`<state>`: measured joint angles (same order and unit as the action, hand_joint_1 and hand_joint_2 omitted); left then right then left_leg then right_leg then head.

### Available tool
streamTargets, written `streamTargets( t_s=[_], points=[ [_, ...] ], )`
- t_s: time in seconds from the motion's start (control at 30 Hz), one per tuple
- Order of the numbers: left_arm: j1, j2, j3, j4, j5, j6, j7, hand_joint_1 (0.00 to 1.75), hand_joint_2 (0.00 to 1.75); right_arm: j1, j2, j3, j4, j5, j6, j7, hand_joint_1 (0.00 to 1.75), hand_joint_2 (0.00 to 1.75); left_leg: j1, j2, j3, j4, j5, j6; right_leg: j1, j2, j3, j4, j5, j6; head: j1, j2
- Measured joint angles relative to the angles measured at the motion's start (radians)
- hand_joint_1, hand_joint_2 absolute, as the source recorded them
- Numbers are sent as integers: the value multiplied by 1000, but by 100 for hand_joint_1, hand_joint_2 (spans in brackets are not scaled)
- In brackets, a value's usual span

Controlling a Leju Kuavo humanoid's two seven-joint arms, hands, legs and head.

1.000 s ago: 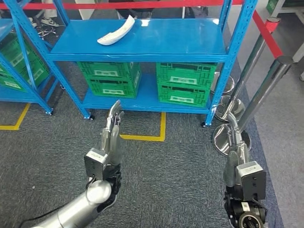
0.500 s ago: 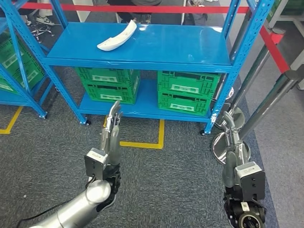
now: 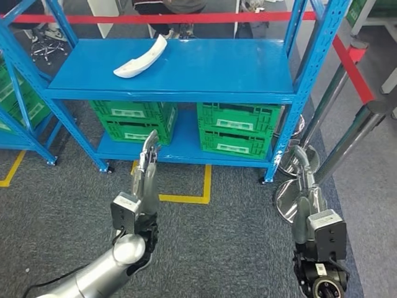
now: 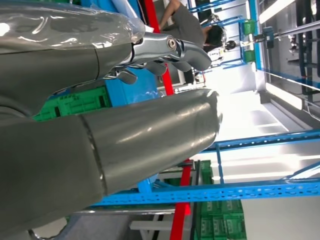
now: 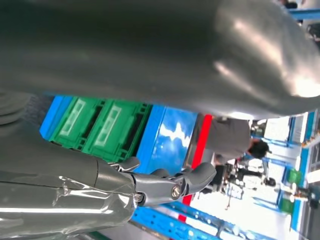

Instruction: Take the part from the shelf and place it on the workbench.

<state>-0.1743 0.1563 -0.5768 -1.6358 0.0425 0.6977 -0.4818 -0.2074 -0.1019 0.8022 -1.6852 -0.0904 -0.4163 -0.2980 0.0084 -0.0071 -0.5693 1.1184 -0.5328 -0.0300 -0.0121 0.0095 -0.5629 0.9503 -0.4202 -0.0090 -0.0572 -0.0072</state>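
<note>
A long curved white part (image 3: 138, 58) lies on the blue shelf (image 3: 224, 65), toward its left side. My left hand (image 3: 146, 175) is raised over the carpet in front of the shelf, well short of the part, fingers straight and apart, holding nothing. In the left wrist view the thick thumb (image 4: 151, 135) and the darker fingers (image 4: 170, 50) stretch out with a gap between them. My right hand (image 3: 309, 192) stands low at the right, fingers extended and empty. The right wrist view shows its fingers (image 5: 170, 185) straight, with the shelf beyond.
Green crates (image 3: 234, 127) sit on the shelf's lower level, with another (image 3: 133, 118) to their left. A second blue rack (image 3: 18, 93) stands at the left. Chrome barrier posts (image 3: 327, 105) and a red belt (image 3: 348, 59) stand at the right. Yellow floor tape (image 3: 201, 189) marks the carpet. A person (image 3: 169, 6) is behind the shelf.
The whole picture has shifted: the shelf now sits lower and a little to the left, so the camera has moved nearer. Both hands keep the same pose.
</note>
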Motion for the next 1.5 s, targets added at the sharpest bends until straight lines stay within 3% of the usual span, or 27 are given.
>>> streamTargets(
  t_s=[0.07,0.1,0.13,0.23,0.3,0.33,0.37,0.47,0.5,0.6,0.77,0.9,1.5],
  points=[
    [4,2,0,0,0,0,0,0,0,0,0,0,0,1,4,2,0,0,1,0,-91,103,-48,-7,0,0,12,-1,-11,-3,-5,0],
    [6,3,0,0,-1,0,0,0,0,0,0,0,1,2,6,2,0,0,2,0,-117,112,-53,-9,0,1,19,-1,-18,-3,-7,0],
    [7,5,0,0,-1,0,0,0,0,-1,0,0,1,2,8,2,0,0,1,0,-125,86,-32,-9,0,2,29,-1,-26,-3,-9,0],
    [11,8,0,0,-7,0,0,0,0,-3,0,0,3,1,12,1,0,0,-1,1,-80,-109,120,1,1,4,59,-2,-51,4,-14,0],
    [13,8,1,0,-13,0,0,0,0,-6,0,1,6,-2,15,0,0,0,-8,1,-64,-168,156,13,2,5,64,-3,-62,14,-13,0],
    [14,9,2,0,-16,0,0,0,0,-7,0,1,7,-4,16,-2,0,0,-10,1,-63,-168,152,17,3,5,66,-2,-67,19,-12,0],
    [15,9,3,0,-18,0,-1,0,0,-8,0,1,8,-5,17,-3,0,0,-9,0,-61,-168,157,17,5,4,67,-2,-71,17,-11,0],
    [18,8,5,0,-22,0,0,0,0,-10,0,2,9,-7,18,-5,0,0,-8,-3,-57,-170,159,11,7,1,75,-4,-77,-5,-6,0],
    [19,8,5,0,-24,0,0,0,0,-11,0,2,10,-8,18,-6,0,0,-9,-3,-56,-170,157,14,6,0,77,-6,-78,-6,-5,0],
    [19,8,5,0,-25,0,1,0,0,-12,0,2,10,-8,18,-5,0,0,-11,-3,-56,-170,152,21,6,0,82,-16,-78,-4,-4,0],
    [20,8,5,0,-25,0,2,0,0,-12,0,2,10,-8,18,-4,0,0,-12,-3,-55,-169,150,25,5,-1,85,-24,-78,16,-4,0],
    [21,8,5,0,-25,0,2,0,0,-12,0,2,10,-10,18,-4,0,0,-12,-3,-54,-169,150,25,5,-1,86,-25,-78,22,-4,0],
    [45,5,12,-8,-67,0,18,0,0,-14,0,4,10,-24,26,3,0,0,-10,-2,-43,-175,151,24,6,-1,92,-25,-79,23,-4,0]
  ],
)
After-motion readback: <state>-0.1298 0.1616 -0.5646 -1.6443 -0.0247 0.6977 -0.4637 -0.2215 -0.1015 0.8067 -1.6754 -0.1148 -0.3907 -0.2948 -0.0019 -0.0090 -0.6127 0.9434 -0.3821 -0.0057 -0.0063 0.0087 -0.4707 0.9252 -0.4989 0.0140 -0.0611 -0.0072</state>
